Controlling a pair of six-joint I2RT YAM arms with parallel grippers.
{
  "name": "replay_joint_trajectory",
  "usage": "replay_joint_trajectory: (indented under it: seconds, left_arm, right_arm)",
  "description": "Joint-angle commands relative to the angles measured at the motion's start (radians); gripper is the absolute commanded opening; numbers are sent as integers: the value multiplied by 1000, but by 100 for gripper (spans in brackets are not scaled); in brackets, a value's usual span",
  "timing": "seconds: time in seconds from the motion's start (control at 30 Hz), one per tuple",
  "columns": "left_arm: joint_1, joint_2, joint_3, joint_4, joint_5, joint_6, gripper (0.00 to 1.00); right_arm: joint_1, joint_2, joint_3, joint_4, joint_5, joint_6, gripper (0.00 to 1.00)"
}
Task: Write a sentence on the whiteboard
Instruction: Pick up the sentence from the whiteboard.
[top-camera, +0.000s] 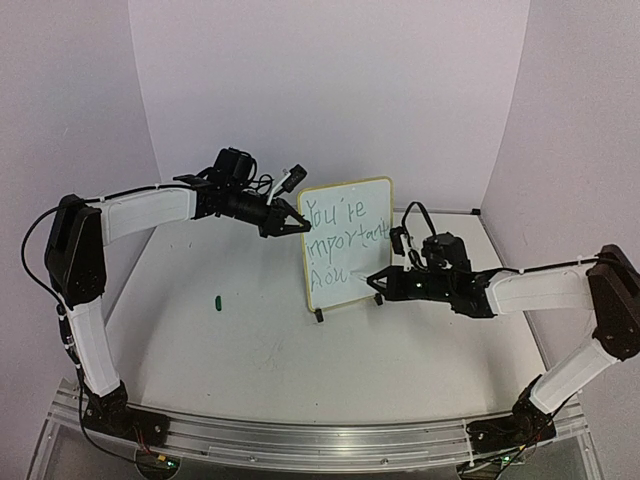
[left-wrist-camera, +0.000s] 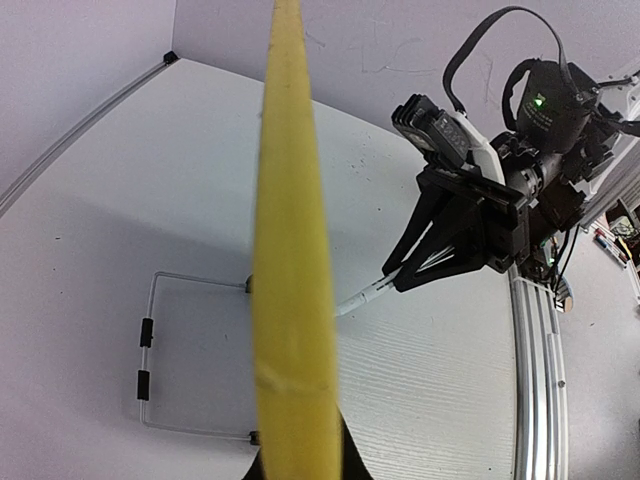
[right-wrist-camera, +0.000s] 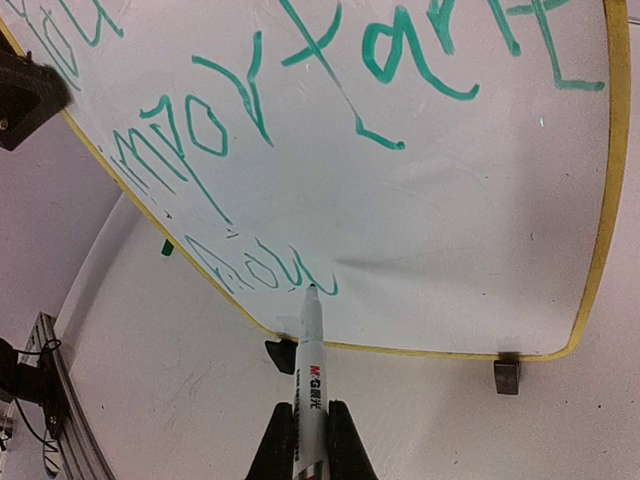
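From above, the whiteboard stands near the middle of the table, leaning back a little. The sentence is on it in thin green letters, in three lines. The left gripper is pinched shut on the board's upper left edge to hold it steady. The right gripper reaches in low from the other side. A small green cap lies well apart on the table, to the left. From the left wrist, the board's pale yellow frame is seen edge-on, thin and smooth. Past it, the right gripper's closed fingers hold a thin white marker. From the right wrist, the marker's tip touches the board at the end of the last short word, near the bottom edge. The board looks hard, shiny and slippery, with round corners and small black feet. I think a push that is too hard could slide the light board on the smooth table or tip it out of the left pinch. The tip could also skid and make a wobbly letter. The round marker might twist in the fingers. A brush against wet ink would smear it.
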Motion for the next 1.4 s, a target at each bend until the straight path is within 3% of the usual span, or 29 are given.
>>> replay_joint_trajectory:
  seconds: [0.0, 0.73, 1.37]
  left_arm:
    - [-24, 18, 2, -104, 8, 12, 0]
    - [-24, 21, 4, -107, 3, 16, 0]
    - [-24, 21, 3, -106, 4, 14, 2]
  right_arm:
    - [-3, 32, 16, 8, 48, 11, 0]
    - [-4, 102, 59, 13, 74, 2, 0]
    - [-4, 16, 21, 21, 44, -17, 0]
